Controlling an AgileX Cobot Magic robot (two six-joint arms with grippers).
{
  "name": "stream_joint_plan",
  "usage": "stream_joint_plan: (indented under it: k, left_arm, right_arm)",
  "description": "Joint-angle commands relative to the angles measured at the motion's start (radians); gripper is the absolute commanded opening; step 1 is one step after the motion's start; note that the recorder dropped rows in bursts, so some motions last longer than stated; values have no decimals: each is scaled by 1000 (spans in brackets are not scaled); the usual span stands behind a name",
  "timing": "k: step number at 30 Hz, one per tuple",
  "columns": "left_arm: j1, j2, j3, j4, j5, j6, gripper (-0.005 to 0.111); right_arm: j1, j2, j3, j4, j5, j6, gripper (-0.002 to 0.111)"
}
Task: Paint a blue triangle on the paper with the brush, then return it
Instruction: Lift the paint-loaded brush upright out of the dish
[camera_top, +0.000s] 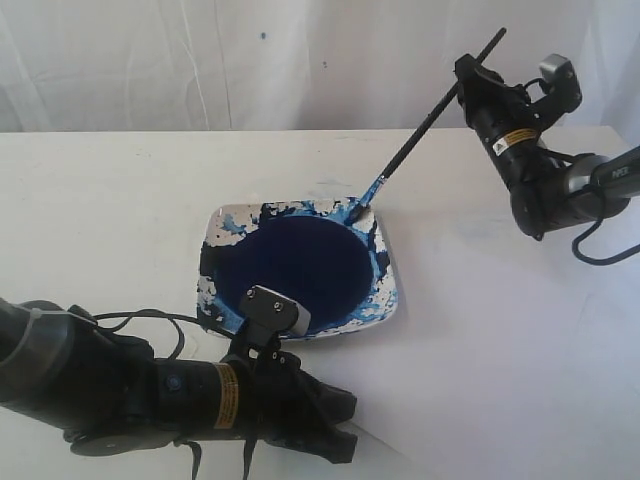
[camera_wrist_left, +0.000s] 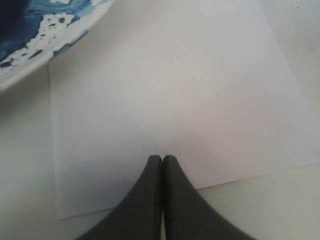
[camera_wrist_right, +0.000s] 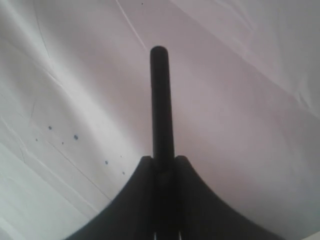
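My right gripper (camera_top: 468, 82) (camera_wrist_right: 163, 159) is shut on the brush (camera_top: 425, 125), holding the black handle high above the table's back right. The handle's end (camera_wrist_right: 160, 100) sticks out past the fingers. The brush slants down to the left, and its blue-stained tip (camera_top: 360, 208) rests at the far right rim of the square dish (camera_top: 390, 285). The paper (camera_wrist_left: 175, 100) lies blank beside the dish, under my left gripper (camera_wrist_left: 162, 157) (camera_top: 345, 428), which is shut on nothing at the paper's near edge. No blue triangle shows on the paper.
The dish (camera_wrist_left: 45, 30) holds a dark navy pool of paint (camera_top: 300, 262) with blue smears on its white rim. A white cloth backdrop (camera_top: 250, 60) hangs behind the table. Cables trail from both arms.
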Motion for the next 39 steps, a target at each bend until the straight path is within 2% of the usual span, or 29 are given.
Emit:
stream_joint_plan:
  k: [1, 7, 18, 30, 39]
  left_arm:
    - [-3, 9, 11, 36, 73, 7, 0]
    - [-3, 9, 11, 36, 73, 7, 0]
    - [-3, 9, 11, 36, 75, 6, 0]
    - [-3, 9, 11, 36, 75, 6, 0]
    - [-3, 9, 11, 36, 75, 6, 0]
  right_arm:
    - [-11, 7, -15, 19, 17, -75, 3]
    - [-11, 7, -15, 46, 44, -132, 3]
    - [-11, 5, -15, 44, -47, -131, 3]
    - [-11, 1, -15, 44, -66, -96, 3]
    - [-11, -40, -15, -22, -66, -87, 3]
